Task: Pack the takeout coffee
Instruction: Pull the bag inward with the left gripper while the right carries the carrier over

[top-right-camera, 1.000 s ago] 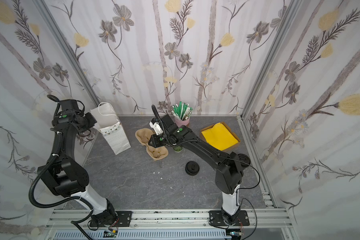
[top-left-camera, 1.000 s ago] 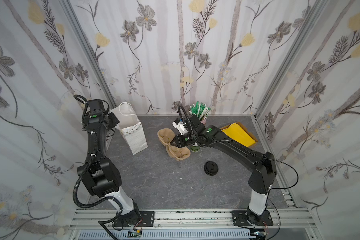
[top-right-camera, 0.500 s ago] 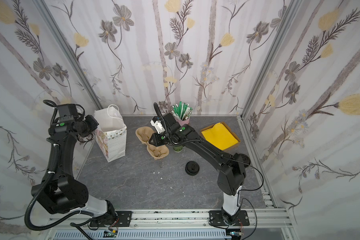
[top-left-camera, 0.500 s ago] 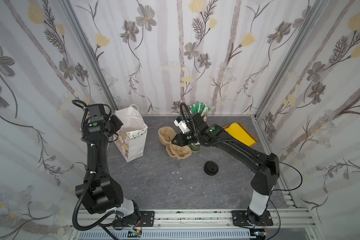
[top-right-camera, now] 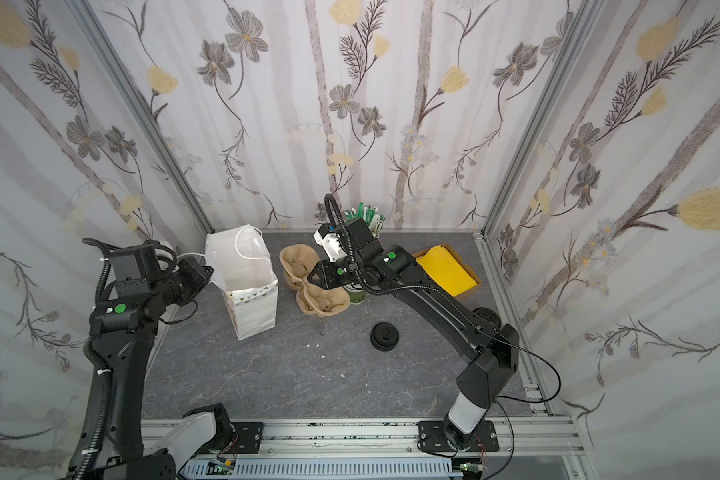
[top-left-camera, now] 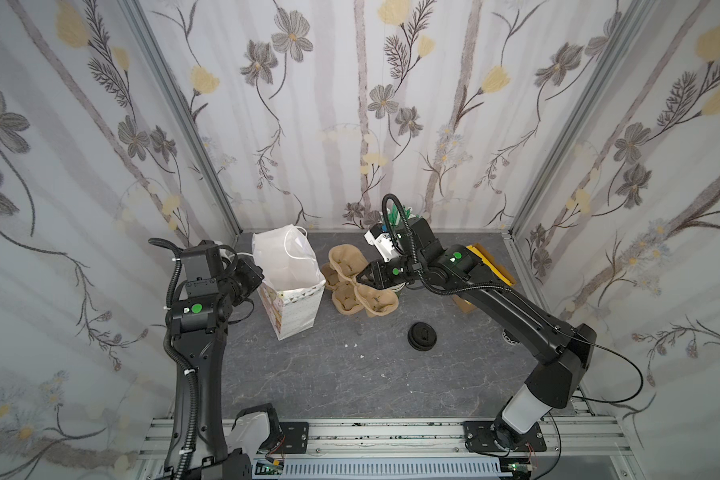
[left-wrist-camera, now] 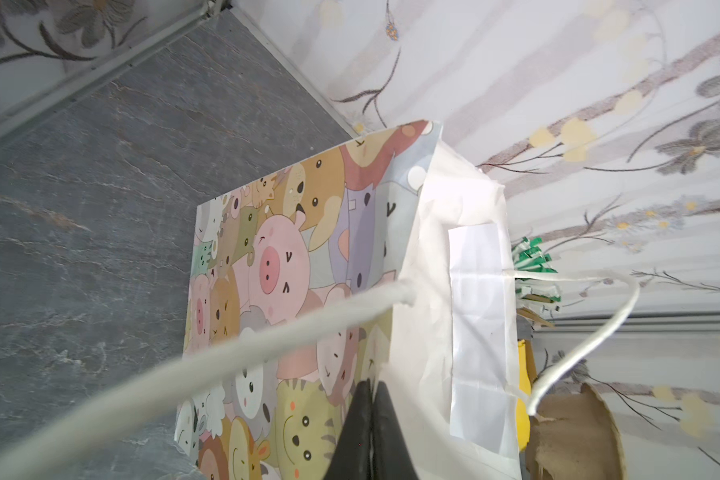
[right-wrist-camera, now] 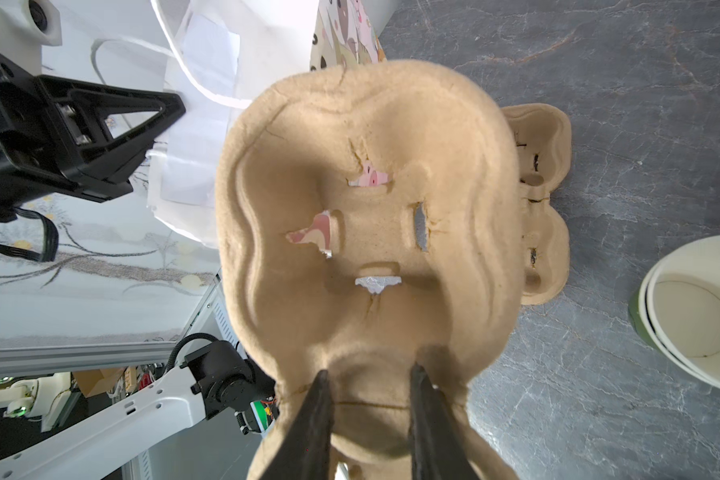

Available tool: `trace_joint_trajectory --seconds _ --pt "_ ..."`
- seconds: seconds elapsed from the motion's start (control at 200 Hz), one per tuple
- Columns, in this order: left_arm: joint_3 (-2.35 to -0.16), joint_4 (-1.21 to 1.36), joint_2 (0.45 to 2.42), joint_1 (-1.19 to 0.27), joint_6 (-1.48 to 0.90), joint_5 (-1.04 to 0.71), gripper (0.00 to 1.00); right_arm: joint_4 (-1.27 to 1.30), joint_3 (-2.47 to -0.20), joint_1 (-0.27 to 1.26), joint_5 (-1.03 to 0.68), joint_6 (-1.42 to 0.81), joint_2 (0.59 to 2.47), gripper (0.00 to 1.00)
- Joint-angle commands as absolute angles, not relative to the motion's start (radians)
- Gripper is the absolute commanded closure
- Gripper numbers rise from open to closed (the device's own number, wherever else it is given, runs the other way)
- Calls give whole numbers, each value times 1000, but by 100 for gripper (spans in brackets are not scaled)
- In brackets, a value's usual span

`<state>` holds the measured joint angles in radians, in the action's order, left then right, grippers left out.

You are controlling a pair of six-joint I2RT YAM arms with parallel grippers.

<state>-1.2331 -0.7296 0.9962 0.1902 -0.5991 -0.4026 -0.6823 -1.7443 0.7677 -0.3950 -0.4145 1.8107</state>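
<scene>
Floral-papered walls (top-left-camera: 350, 124) enclose a grey stone-look surface (top-left-camera: 329, 374). We read clock directions on it from the top views, with 12 o'clock at the back wall.

A lidded takeout coffee shows at the right, partly behind the right arm. Lidless cups (right-wrist-camera: 691, 316) stand near 1 o'clock. Loose black lids (top-left-camera: 422, 336) lie near the centre, slightly to the front right, with no cup wall visible beneath them.

The bag (top-left-camera: 296, 299) stands upright at 10 o'clock. The left fingers (left-wrist-camera: 362, 419) are pressed together at its near rim beside the handle cord (left-wrist-camera: 267, 345), apparently pinching the paper. The right fingers (right-wrist-camera: 314, 424) clamp the middle ridge of a pulp cup carrier (right-wrist-camera: 371, 232), raised beside the bag above a second carrier (top-left-camera: 371, 303).

We judge the step in hand to be loading the carrier into the bag.

1. Hold the left grip steady so the mouth stays wide.
2. Align the carrier's long axis with the mouth's long side.
3. Clear the far handle loop before lowering.
4. Release only once the carrier seats flat, pockets up.
</scene>
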Motion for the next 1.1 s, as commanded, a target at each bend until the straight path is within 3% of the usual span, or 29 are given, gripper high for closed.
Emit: trace_joint_trajectory --seconds 0.0,0.385,1.094 --pt "-1198 -702 910 185 -656 -514 100 -707 -1737 760 -405 -434 1771 76" --pt "-1113 -701 760 113 -743 -694 100 -797 -1712 691 -390 -449 1636 76" --pt "-1025 -672 727 -255 -909 -628 100 -843 -1706 629 -334 -498 1493 75"
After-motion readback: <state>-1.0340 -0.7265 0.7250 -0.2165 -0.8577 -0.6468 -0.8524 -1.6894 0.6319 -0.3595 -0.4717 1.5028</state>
